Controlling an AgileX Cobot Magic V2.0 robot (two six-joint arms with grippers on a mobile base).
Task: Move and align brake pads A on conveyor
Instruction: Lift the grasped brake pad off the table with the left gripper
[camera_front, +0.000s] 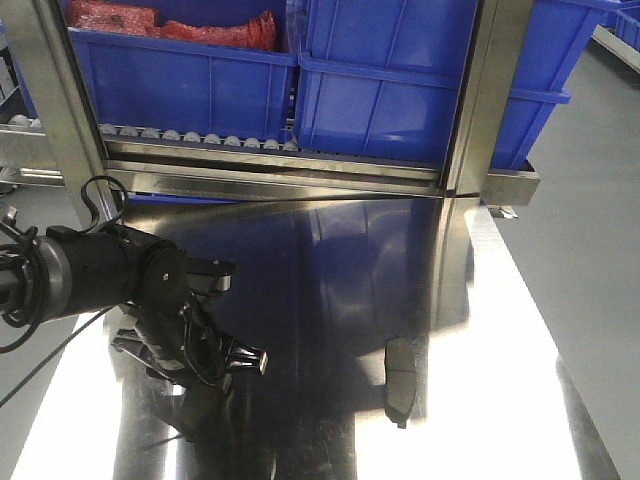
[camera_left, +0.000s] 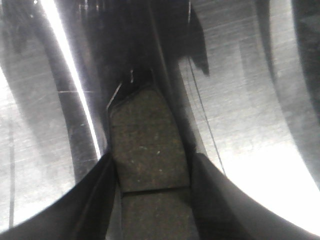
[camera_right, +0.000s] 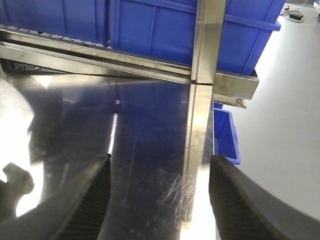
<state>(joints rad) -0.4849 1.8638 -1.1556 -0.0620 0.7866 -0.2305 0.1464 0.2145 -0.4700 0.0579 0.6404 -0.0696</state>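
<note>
In the left wrist view my left gripper (camera_left: 150, 160) is shut on a brake pad A (camera_left: 147, 135), a flat grey pad with a centre groove, held lengthwise between the fingers just over the shiny steel tabletop. In the front view the left gripper (camera_front: 225, 362) is low over the tabletop at the left, and the held pad shows dark below its fingers. Another dark pad-shaped piece (camera_front: 404, 372) lies on the steel right of centre. My right gripper (camera_right: 160, 159) is open and empty above the steel. The conveyor belt is out of view.
Blue bins (camera_front: 380, 80) sit on a roller rack (camera_front: 200, 137) behind the tabletop, between steel posts (camera_front: 490, 90). The steel tabletop (camera_front: 330, 270) ends at the right at grey floor. A small blue bin (camera_right: 226, 135) stands on the floor past that edge.
</note>
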